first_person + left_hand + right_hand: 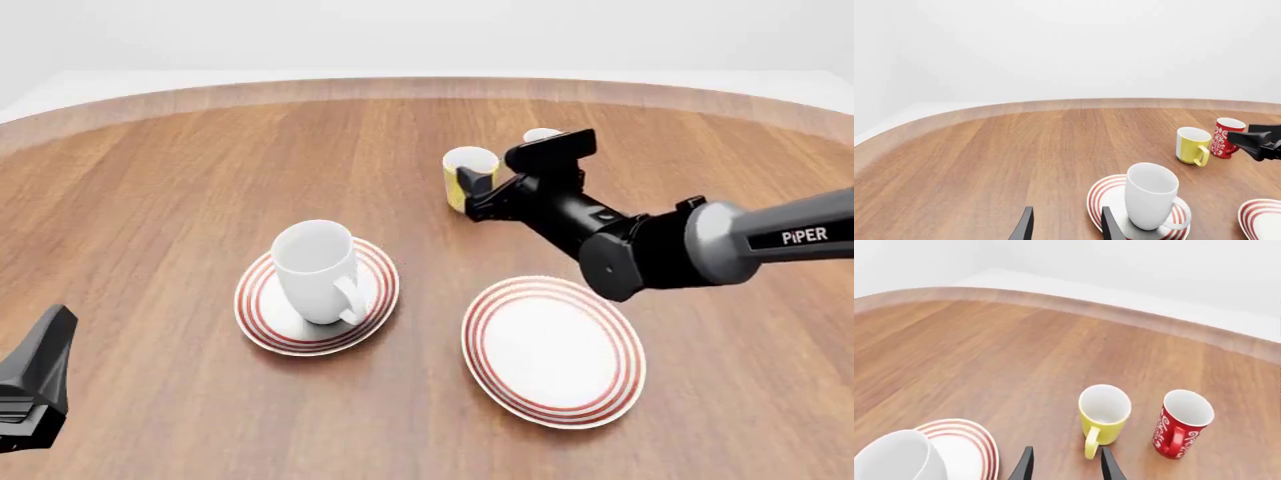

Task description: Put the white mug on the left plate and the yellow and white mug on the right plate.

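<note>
Already the large glossy white mug [318, 270] stands on the left red-ringed plate [263, 322]. Now the right claw [1062, 464], spread, nears the small yellow and white mug [469, 176] at the worktop's twelve o'clock, and must straddle its handle and pinch before carrying it to the bare right red-ringed plate [553, 350].

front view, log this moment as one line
white mug: upright on left plate | yellow and white mug: on table | right plate: bare | right end effector: open at its handle

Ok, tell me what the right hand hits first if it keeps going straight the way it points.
Probably the yellow and white mug: its handle sits just ahead of the open right hand. The red mug stands off to the side.
</note>
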You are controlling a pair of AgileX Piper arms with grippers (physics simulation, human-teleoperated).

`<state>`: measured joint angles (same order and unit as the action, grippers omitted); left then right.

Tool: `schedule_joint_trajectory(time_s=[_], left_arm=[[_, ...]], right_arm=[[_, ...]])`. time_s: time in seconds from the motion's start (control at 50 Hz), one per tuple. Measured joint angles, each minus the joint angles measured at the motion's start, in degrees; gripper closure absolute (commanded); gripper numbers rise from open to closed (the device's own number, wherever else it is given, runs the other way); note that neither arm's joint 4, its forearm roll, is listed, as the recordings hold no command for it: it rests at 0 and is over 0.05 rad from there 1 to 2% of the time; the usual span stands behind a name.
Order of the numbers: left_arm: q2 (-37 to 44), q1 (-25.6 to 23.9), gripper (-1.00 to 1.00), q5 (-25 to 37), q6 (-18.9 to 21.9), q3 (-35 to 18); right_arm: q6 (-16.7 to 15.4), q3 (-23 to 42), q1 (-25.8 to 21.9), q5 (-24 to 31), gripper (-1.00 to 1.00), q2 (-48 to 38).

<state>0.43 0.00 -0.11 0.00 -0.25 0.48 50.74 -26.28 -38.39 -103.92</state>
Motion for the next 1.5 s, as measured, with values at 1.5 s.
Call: schedule_joint_trajectory(time_s=[1.5], left_arm=[[0.00, 0.00, -1.00, 0.00, 0.00, 0.00]], right_arm=[[2.43, 18.41, 3.21, 14.30, -1.00, -14.04]])
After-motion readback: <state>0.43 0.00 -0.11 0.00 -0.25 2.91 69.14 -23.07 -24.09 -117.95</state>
